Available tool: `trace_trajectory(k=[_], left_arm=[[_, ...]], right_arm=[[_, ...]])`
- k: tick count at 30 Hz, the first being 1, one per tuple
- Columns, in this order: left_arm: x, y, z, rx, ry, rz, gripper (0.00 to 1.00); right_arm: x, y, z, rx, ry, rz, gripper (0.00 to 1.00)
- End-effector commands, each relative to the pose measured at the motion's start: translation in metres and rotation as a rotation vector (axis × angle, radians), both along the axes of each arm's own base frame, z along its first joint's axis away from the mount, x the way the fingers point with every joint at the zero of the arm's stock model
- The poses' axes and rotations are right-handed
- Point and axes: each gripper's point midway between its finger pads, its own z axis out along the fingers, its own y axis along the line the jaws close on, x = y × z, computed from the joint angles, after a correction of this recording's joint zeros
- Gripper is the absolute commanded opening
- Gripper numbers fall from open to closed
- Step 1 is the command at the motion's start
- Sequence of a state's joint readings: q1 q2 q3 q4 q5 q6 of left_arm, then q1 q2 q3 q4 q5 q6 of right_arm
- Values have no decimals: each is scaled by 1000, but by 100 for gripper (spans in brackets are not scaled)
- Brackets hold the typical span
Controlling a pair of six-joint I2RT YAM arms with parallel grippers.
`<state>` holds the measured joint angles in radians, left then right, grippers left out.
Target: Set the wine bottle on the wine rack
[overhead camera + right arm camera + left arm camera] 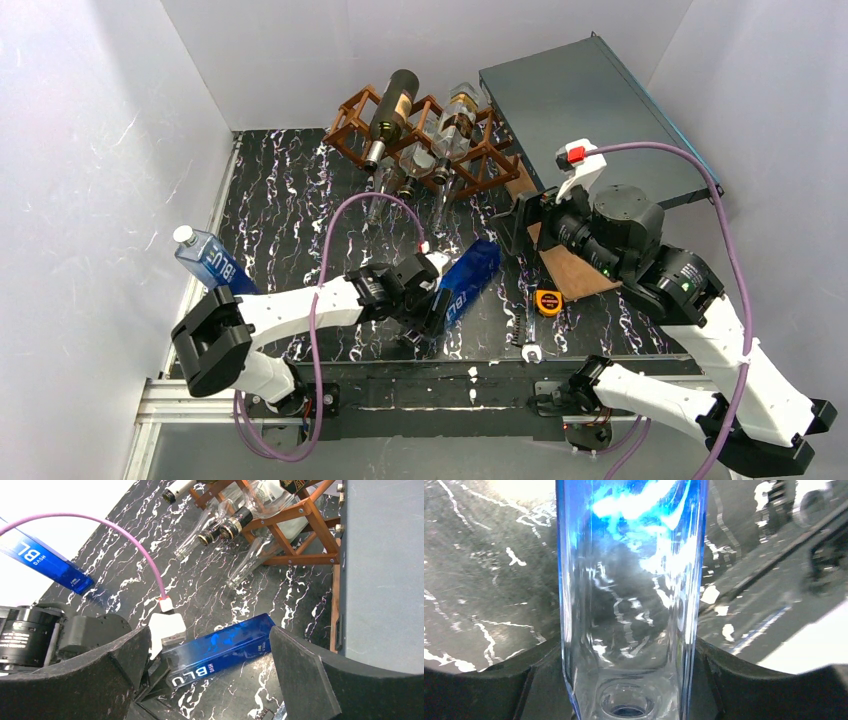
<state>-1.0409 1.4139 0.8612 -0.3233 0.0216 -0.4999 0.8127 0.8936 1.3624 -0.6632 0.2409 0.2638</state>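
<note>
The wine bottle (468,282) is a blue square one marked BLU, lying flat on the black marbled table near the front middle. My left gripper (432,305) is shut on its near end. In the left wrist view the clear blue glass (629,580) fills the gap, and both dark fingers (734,680) press its sides. The wine rack (352,112) stands at the back middle, a reddish-brown lattice also seen in the right wrist view (305,559). It holds several bottles. My right gripper (520,225) hangs open above the table, right of the bottle, nothing between its fingers (210,635).
A second blue bottle (212,262) leans at the left wall. A large dark grey panel (590,110) lies at the back right, a brown board (570,268) under it. A yellow tape measure (547,300) and a small tool (528,330) lie right of the held bottle.
</note>
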Motion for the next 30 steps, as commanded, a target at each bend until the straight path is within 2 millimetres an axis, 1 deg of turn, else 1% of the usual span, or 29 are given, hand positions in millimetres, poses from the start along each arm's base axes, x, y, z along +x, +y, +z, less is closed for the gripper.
trace_trajectory(k=[1,5,10,13,19,25,30], left_arm=[[6,-45,62,-301,42,60,0],[7,-53,68,-393,127,125,0],[13,-60,78,-541,169,234,0],[16,-61,86,-592,147,247,0],[24,-62,115,-741,68,251,0],[30,-63,123,-808,54,296,0],[37,-68,141,-888,28,307,0]], right_arm=[[2,-2,12,42,-35,-19,98],[1,-5,13,43,-39,-22,99],[0,-7,12,41,-39,-28,98],[-1,-6,12,44,-38,-24,98],[-1,-5,11,43,-36,-19,98],[-1,-4,9,45,-33,-15,98],[-2,-5,10,49,-34,-14,98]])
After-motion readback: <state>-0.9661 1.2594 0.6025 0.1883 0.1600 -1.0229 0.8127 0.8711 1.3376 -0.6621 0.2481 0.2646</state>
